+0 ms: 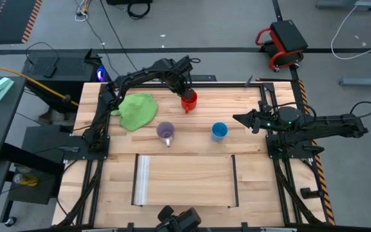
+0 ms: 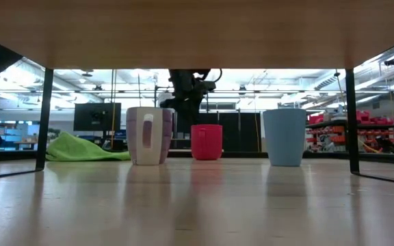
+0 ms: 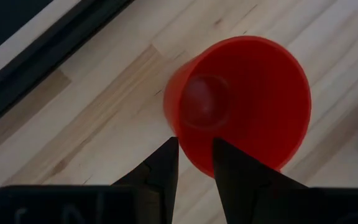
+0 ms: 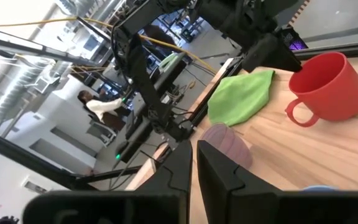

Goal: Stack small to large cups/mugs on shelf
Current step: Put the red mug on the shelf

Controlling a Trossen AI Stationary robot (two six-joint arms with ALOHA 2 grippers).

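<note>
Shelf [image 1: 185, 182] bare at the table's near edge; beyond it, left gripper [image 3: 194, 163], fingers narrowly apart, straddles the red mug [image 1: 189, 100] rim. A shallow bite could tip it. Right gripper [image 4: 194, 163] waits, fingers together.

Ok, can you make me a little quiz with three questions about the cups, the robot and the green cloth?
1. Which mug is the left gripper at?
A. red
B. blue
C. purple

2. How many mugs stand on the table?
A. one
B. two
C. three

3. Is any mug on the shelf?
A. yes, the blue one
B. no, none yet
C. yes, all of them

Answers:
1 A: the left gripper sits right over the red mug, next to the green cloth.
2 C: red, purple mug and blue mug.
3 B: all three mugs stand on the table beyond the shelf; the right gripper waits at the table's right side.
</note>
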